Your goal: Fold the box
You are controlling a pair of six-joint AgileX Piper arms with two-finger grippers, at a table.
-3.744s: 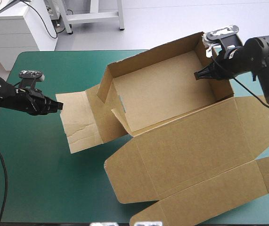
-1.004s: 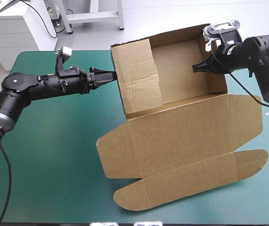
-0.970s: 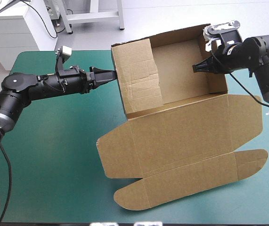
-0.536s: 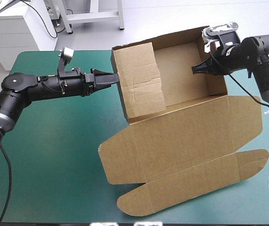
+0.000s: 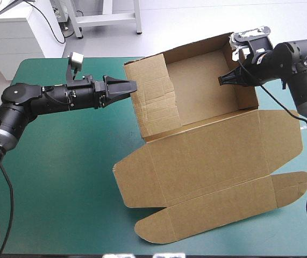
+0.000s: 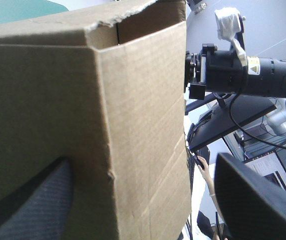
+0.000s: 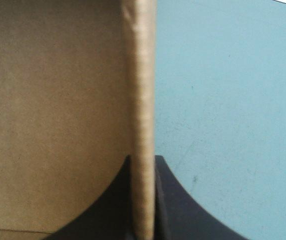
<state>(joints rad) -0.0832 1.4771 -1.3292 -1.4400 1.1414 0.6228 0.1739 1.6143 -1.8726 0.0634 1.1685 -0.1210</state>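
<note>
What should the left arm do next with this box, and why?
Probably ease the left gripper forward to push the raised flap down into the box. Its open fingers straddle the flap's outer edge, the flap leans inward but isn't tucked, and the right gripper is shut on the opposite wall, bracing it.

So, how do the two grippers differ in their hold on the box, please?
The left gripper is open, the box's left corner between its fingers; the right gripper is shut on the right wall's edge. The left gripper points toward the table's right, the right gripper toward its left. Both are at raised walls.
</note>
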